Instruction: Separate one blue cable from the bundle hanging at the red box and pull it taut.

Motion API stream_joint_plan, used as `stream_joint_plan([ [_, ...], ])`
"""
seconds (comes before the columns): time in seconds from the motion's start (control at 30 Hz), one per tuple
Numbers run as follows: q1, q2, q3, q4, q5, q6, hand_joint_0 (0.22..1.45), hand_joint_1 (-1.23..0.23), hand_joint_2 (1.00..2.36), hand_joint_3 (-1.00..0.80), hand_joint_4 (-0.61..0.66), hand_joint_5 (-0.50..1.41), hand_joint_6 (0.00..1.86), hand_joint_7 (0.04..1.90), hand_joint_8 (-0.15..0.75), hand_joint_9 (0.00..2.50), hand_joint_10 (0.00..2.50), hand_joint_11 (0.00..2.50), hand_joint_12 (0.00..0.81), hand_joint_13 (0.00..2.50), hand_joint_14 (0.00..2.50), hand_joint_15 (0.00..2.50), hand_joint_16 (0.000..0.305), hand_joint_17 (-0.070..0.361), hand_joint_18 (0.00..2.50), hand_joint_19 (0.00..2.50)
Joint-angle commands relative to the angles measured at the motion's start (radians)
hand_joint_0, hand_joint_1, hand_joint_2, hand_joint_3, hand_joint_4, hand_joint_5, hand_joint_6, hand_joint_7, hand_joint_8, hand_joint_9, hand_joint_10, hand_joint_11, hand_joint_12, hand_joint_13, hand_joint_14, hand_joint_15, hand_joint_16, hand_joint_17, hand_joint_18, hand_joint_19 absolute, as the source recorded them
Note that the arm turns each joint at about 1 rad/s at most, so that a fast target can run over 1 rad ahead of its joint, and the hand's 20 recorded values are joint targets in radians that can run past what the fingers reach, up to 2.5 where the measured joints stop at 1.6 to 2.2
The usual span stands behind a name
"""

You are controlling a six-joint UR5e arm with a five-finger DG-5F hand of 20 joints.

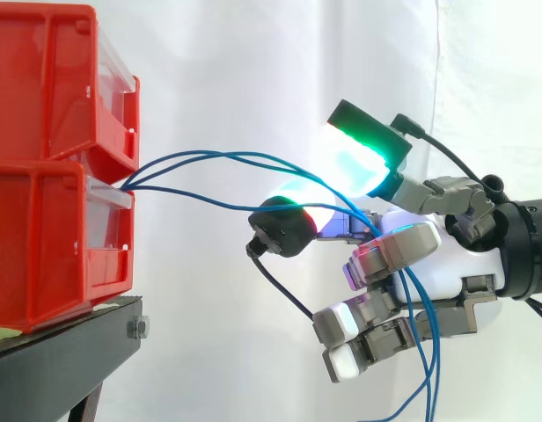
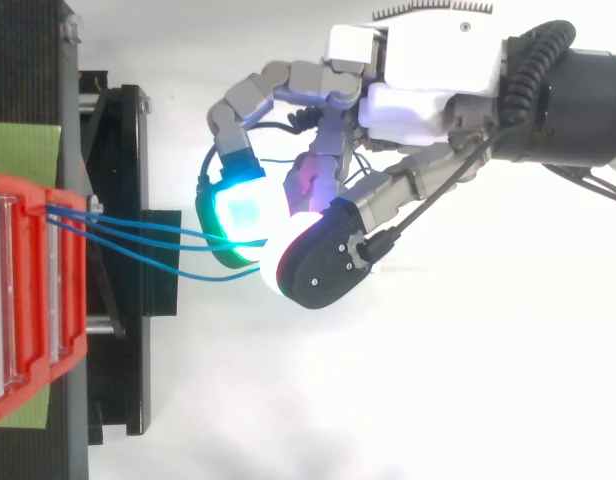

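Hand pinching blue cables nr bins.

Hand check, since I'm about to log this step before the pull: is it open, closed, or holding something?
Hand: closed, pinching the blue cables; how many it grips cannot be told.

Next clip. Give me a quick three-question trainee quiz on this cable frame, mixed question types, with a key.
1. Where do the blue cables leave the red bins?
2. True or false: the cables run straight and taut.
3. The hand takes the cables: A) under a flat palm, B) between two glowing pads, C) not at all.
Key: 1) at the front, where the upper and lower bin meet; 2) false, they bow; 3) B.
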Motion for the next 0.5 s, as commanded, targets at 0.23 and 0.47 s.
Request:
stream_joint_plan([
  [0.23, 0.002, 0.001, 0.0, 0.004, 0.0, -0.001, 0.59, -0.6, 1.01, -0.4, -0.09, -0.06, 0.74, 1.15, 0.228, 1.43, 0.03, 0.97, 0.328, 0.93, 0.03, 0.75, 0.041, 0.093, 0.59, 0.73],
  [0.47, 0.005, 0.001, 0.0, 0.007, -0.002, -0.001, 0.59, -0.57, 1.01, -0.3, 0.0, -0.04, 0.61, 1.33, 0.235, 1.39, 0.02, 0.94, 0.338, 0.91, 0.02, 0.74, 0.042, 0.095, 0.58, 0.73],
])
